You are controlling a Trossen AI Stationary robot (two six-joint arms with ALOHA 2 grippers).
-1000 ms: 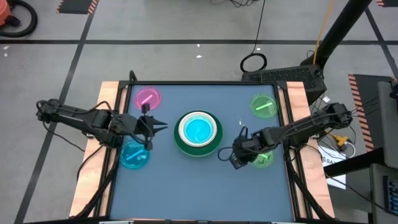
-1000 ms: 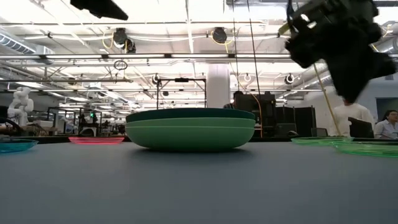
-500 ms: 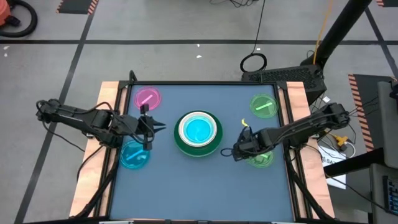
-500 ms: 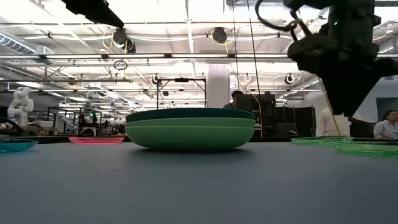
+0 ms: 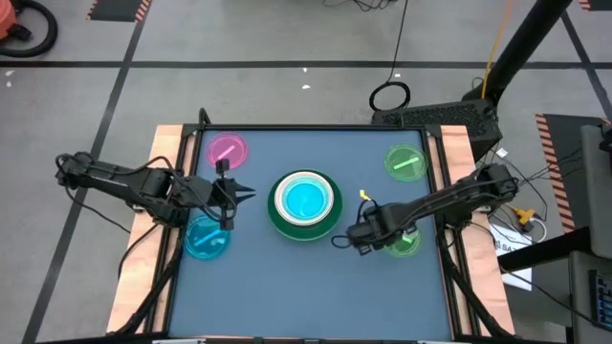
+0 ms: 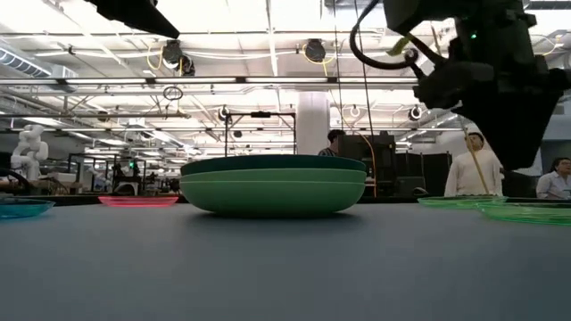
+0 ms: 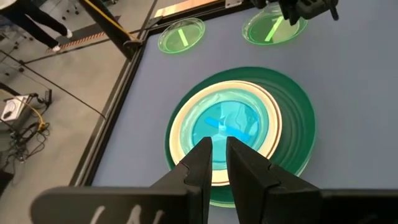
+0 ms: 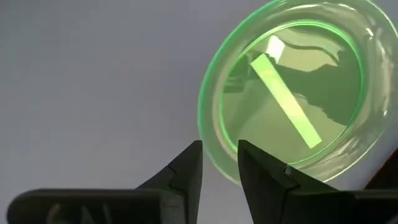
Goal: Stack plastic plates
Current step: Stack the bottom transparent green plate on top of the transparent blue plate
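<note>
The round stack of plastic plates (image 5: 305,204) sits at the centre of the blue-grey table (image 5: 287,287): dark green large plates at the bottom, a cream mid-sized plate above them, and a translucent blue small plate with a stripe on top. In the low view the stack (image 6: 273,184) shows as a light green bowl-like plate under a darker green rim.

4 small translucent plates lie singly around it. A pink striped plate (image 5: 227,151) lies at the far left corner, and a blue plate (image 5: 206,239) lies nearer on the left side. A green striped plate (image 5: 404,161) lies at the far right, and a 2nd green striped plate (image 5: 403,243) lies nearer on the right.

My right gripper (image 5: 360,235) hangs above the table between the stack and the nearer green plate, just beside that plate's rim. In my right wrist view my 2 dark fingers (image 8: 184,175) stand a narrow gap apart with nothing between them, and the green plate (image 8: 292,87) lies just beyond their tips.

My left gripper (image 5: 228,194) waits above the table to the left of the stack, between the pink and blue plates. Its fingers (image 7: 199,168) are nearly together, a thin slit between them, empty, pointing toward the stack (image 7: 239,134).
</note>
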